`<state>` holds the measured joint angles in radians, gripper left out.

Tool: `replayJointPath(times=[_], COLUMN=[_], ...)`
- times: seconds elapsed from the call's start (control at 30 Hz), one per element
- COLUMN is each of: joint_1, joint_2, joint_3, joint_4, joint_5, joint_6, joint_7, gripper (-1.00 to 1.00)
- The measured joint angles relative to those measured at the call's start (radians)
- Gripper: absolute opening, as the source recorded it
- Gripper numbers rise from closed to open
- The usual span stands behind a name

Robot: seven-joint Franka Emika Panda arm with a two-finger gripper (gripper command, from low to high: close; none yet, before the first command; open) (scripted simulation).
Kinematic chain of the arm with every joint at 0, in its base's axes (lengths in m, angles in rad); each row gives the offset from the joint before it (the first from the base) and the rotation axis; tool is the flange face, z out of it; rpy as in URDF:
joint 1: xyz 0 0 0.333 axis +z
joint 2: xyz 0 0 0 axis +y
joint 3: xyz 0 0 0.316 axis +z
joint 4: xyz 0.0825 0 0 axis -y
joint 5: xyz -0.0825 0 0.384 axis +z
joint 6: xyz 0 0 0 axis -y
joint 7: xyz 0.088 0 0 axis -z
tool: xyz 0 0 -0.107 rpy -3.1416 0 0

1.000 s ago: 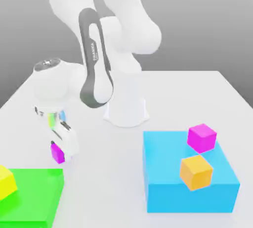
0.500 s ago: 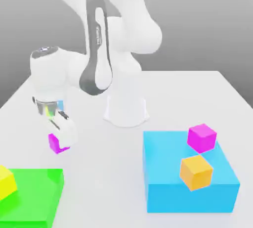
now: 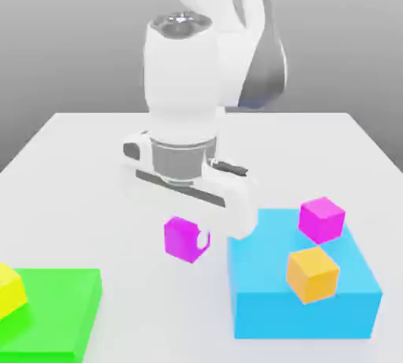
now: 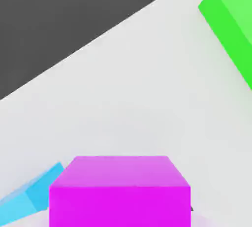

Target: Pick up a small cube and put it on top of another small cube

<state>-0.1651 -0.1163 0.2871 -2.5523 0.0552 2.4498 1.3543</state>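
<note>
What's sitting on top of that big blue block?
On the blue block sit a second pink cube and an orange cube. The block's near-left corner is hidden behind the gripper holding a pink cube.

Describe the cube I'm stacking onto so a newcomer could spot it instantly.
Find the big blue block at the exterior view's right. Two small cubes sit on top; the target is the magenta cube at the far corner. Its neighbour is the orange cube, and the other magenta cube hangs in the gripper.

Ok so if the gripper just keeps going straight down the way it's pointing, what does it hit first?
Probably the bare white table. The gripper, shut on a magenta cube, points down beside the blue block, seemingly clear of its edge, though depth is uncertain.
</note>
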Motion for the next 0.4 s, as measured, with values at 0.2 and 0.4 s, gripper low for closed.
replayJointPath(times=[0.2, 0.4], joint_1=[0.105, 0.103], joint_2=[0.068, 0.135], joint_3=[0.107, 0.114], joint_4=[0.086, 0.067], joint_5=[-0.032, -0.067], joint_6=[-0.027, 0.053], joint_7=[0.133, 0.162], gripper=[-1.0, 1.0])
